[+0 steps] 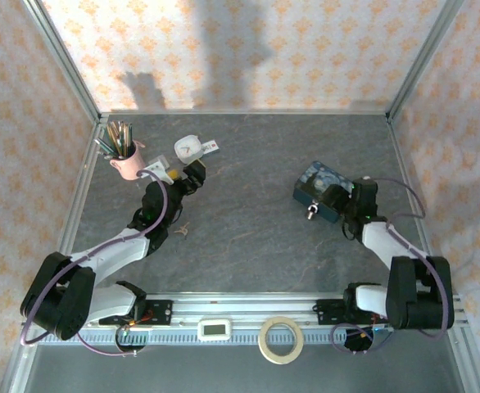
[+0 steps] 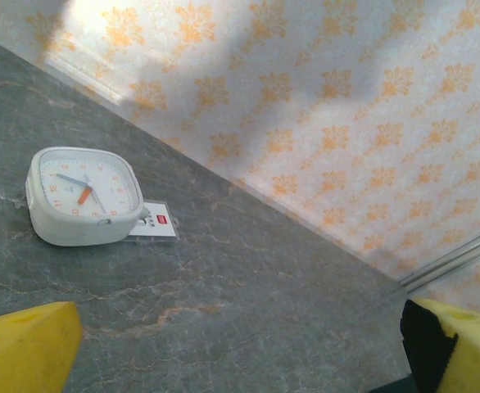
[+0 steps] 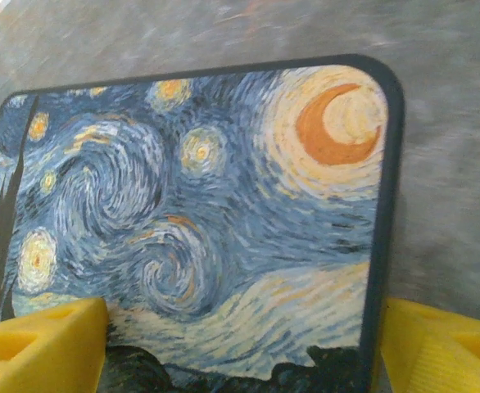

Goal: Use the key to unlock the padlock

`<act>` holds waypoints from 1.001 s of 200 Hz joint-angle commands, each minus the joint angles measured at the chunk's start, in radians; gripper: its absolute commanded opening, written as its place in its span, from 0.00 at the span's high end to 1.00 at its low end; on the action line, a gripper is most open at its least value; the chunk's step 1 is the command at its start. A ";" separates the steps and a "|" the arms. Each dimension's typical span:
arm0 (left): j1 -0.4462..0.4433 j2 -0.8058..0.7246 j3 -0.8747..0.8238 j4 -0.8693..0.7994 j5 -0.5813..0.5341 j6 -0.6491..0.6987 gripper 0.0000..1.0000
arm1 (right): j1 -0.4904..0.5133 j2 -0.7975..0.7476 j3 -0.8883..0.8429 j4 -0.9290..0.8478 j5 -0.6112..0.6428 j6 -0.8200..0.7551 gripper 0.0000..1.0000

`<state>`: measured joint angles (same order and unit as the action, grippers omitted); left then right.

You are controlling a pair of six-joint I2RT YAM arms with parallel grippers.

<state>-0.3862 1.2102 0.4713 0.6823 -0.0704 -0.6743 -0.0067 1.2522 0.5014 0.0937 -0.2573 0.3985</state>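
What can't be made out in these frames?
- Padlock, top view: too small to tell if the shackle is shut.
- Small pale object on the table, top view: too tiny to confirm as the key.
- Blue tin, right wrist view: near edge cut off by the frame; table beyond is blurred.

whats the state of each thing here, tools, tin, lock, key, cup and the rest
left tool: open, empty
right tool: open, over the blue tin, gripping nothing
blue tin: lid shut, lying flat
padlock: hanging on the front of the tin; locked or not, too small to tell
key: seemingly loose on the table by the left arm, not in the padlock
pink cup: upright, holding pens
clock: face showing
tape roll: lying flat
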 commanded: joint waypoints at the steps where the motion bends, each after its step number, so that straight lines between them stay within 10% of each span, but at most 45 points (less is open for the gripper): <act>1: -0.003 -0.033 -0.031 0.062 -0.043 -0.035 0.01 | 0.057 0.086 0.075 0.048 -0.033 -0.070 0.20; 81: -0.002 -0.090 -0.068 -0.009 -0.076 -0.062 0.01 | 0.315 0.485 0.433 0.015 -0.074 -0.217 0.31; 142: 0.006 -0.157 -0.019 -0.473 -0.100 -0.029 0.02 | 0.342 0.572 0.676 -0.086 -0.093 -0.294 0.26; 200: 0.004 -0.175 -0.065 -0.760 -0.011 -0.021 0.35 | 0.346 0.357 0.621 -0.129 -0.057 -0.254 0.00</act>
<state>-0.3855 1.0401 0.4252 0.1005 -0.1192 -0.7078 0.3332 1.7226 1.1530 -0.0017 -0.3355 0.1337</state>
